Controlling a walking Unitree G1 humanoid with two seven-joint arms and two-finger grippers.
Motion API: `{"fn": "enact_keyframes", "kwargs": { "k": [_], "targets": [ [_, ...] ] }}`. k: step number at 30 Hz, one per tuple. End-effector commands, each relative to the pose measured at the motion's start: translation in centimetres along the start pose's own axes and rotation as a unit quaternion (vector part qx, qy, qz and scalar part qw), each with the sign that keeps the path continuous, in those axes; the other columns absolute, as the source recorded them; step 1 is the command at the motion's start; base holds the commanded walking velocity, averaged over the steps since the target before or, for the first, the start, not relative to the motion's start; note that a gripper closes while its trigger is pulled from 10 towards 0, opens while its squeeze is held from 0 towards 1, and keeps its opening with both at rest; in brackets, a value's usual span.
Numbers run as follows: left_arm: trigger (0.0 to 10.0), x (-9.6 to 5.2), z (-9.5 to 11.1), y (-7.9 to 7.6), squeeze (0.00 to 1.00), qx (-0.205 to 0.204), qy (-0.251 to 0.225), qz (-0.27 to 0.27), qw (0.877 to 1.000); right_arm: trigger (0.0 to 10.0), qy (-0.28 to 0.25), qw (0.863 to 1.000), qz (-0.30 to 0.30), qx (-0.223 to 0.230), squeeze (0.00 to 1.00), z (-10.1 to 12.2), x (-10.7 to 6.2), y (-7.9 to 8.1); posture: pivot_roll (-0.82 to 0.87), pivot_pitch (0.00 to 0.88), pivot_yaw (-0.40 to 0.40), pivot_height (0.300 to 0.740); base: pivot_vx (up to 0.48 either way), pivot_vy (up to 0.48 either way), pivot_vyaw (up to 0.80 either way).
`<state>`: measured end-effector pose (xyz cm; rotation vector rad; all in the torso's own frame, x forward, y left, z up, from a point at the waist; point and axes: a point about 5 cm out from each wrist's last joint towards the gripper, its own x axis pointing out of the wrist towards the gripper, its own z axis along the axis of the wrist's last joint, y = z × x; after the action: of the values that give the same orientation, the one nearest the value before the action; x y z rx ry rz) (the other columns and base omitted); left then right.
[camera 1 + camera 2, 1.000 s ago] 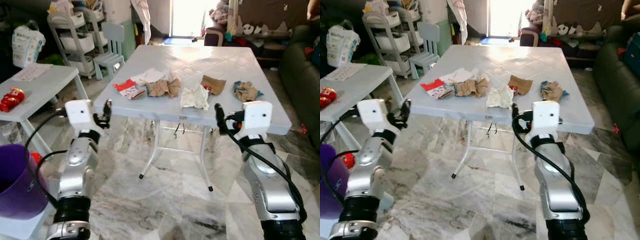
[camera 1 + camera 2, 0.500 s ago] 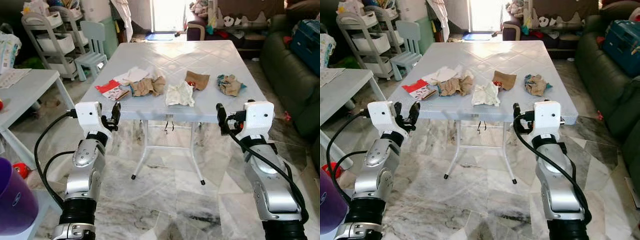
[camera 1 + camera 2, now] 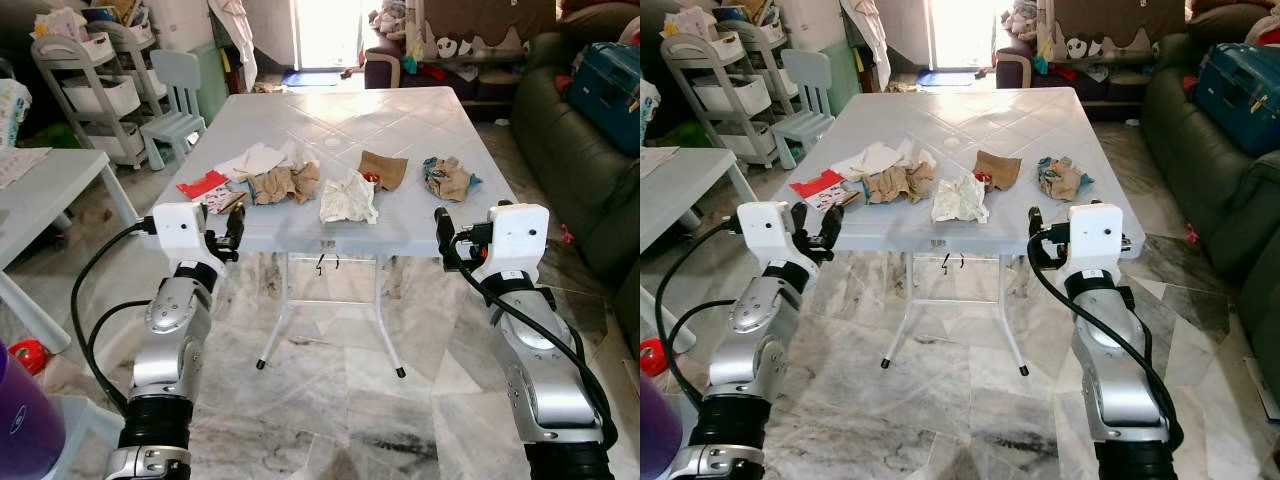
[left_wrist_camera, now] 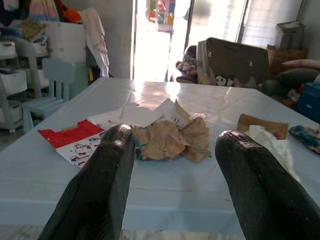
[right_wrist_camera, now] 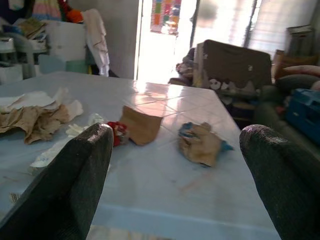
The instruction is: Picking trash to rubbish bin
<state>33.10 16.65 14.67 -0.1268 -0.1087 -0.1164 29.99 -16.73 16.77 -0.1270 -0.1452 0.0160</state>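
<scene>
Trash lies in a row on the pale blue table (image 3: 340, 110): a red-and-white wrapper (image 3: 205, 188), white paper (image 3: 255, 160), crumpled brown paper (image 3: 283, 184), a white tissue (image 3: 348, 198), a brown bag piece (image 3: 385, 170) and a brown-teal wad (image 3: 448, 178). My left gripper (image 3: 222, 230) hovers open at the table's near edge, facing the brown paper (image 4: 170, 140) and the wrapper (image 4: 75, 141). Just off the near right corner, my right gripper (image 3: 455, 238) is open and faces the wad (image 5: 200, 144). Neither holds anything. A purple bin (image 3: 22, 425) stands at my lower left.
A second pale table (image 3: 40, 185) stands to the left, with a small chair (image 3: 175, 95) and a shelf rack (image 3: 90, 90) behind it. A dark sofa (image 3: 590, 150) with a blue suitcase (image 3: 610, 85) lines the right. A red ball (image 3: 25, 355) lies on the marble floor.
The camera has swung right and squared up to the table; the purple bin and side table have slid toward the left edge. Both arms keep the same raised pose, fingers still open.
</scene>
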Motion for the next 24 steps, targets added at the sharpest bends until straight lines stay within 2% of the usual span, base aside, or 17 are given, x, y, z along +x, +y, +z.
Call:
{"fn": "enact_keyframes", "kwargs": {
  "k": [1, 24],
  "targets": [
    [10.0, -0.08, 0.40, 0.06, 0.00, 0.008, -0.005, -0.004, 1.000, 10.0, -0.012, 1.000, 0.006, 0.001, 0.00, 0.54, 0.23, 0.35, -0.13, 0.000, 0.024, 0.740, 0.465, 0.000, 0.00],
    [10.0, -0.75, -0.49, -0.32, 0.00, 0.014, 0.014, -0.010, 1.000, 10.0, 0.002, 0.999, 0.036, 0.005, 0.00, -0.12, 0.29, 1.27, -0.13, 0.000, 0.018, 0.740, 0.465, 0.000, 0.00]
  ]
}}
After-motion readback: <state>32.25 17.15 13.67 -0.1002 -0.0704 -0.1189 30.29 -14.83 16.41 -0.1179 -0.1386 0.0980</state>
